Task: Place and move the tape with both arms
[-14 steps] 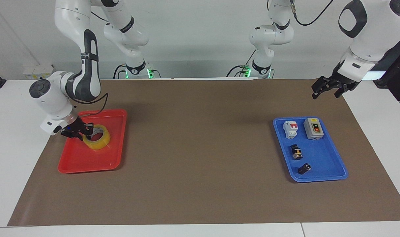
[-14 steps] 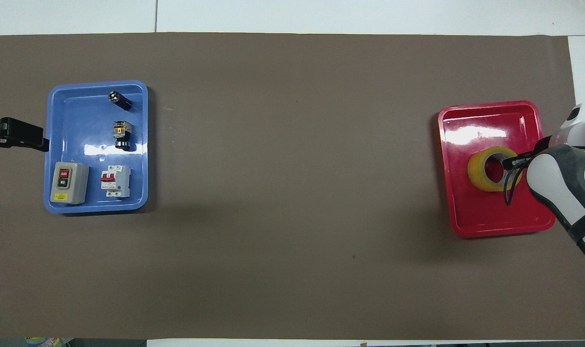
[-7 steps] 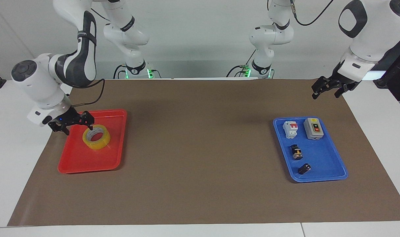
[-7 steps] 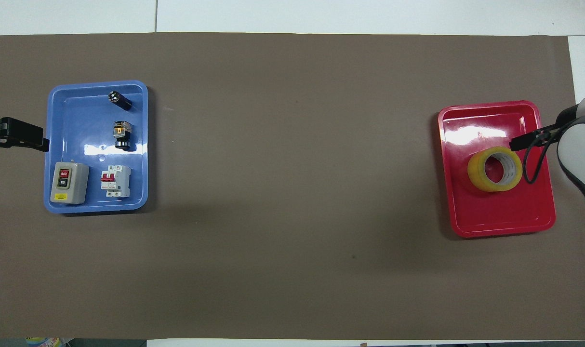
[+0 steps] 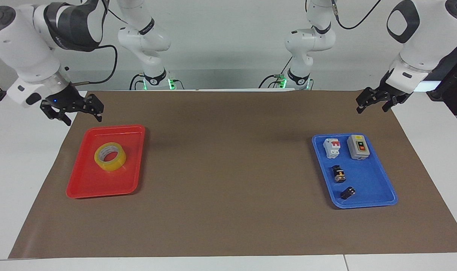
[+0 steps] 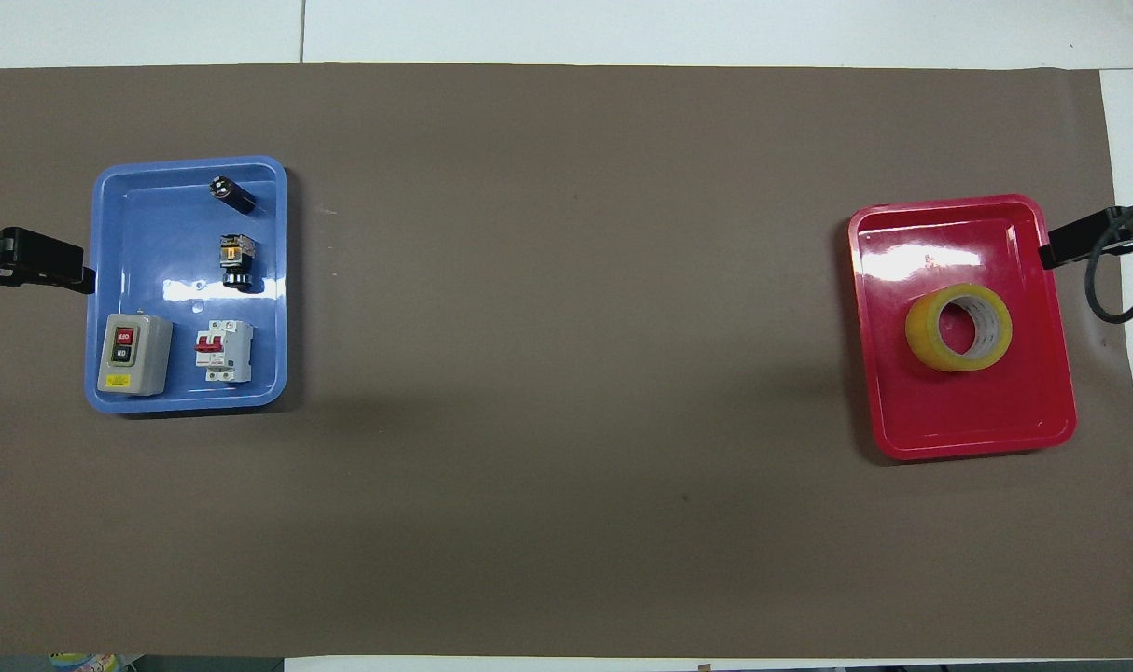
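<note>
The tape [image 5: 110, 156] is a yellow roll with a white core. It lies flat in the red tray [image 5: 89, 186] at the right arm's end of the table; it also shows in the overhead view [image 6: 958, 327]. My right gripper [image 5: 83, 117] is open and empty. It is raised over the mat's edge beside the tray's corner and is clear of the tape. In the overhead view only the right gripper's tip [image 6: 1056, 250] shows. My left gripper [image 5: 372, 109] is open and empty and waits over the mat's edge at the left arm's end.
A blue tray [image 5: 371, 203] at the left arm's end holds a grey switch box [image 5: 358, 147], a white breaker [image 5: 331, 147] and two small black parts [image 5: 339, 174]. A brown mat [image 5: 228, 169] covers the table.
My right gripper has let go of the tape, risen and drawn back out of the red tray toward the table's end. The tape stays in the tray. The left arm has not moved.
</note>
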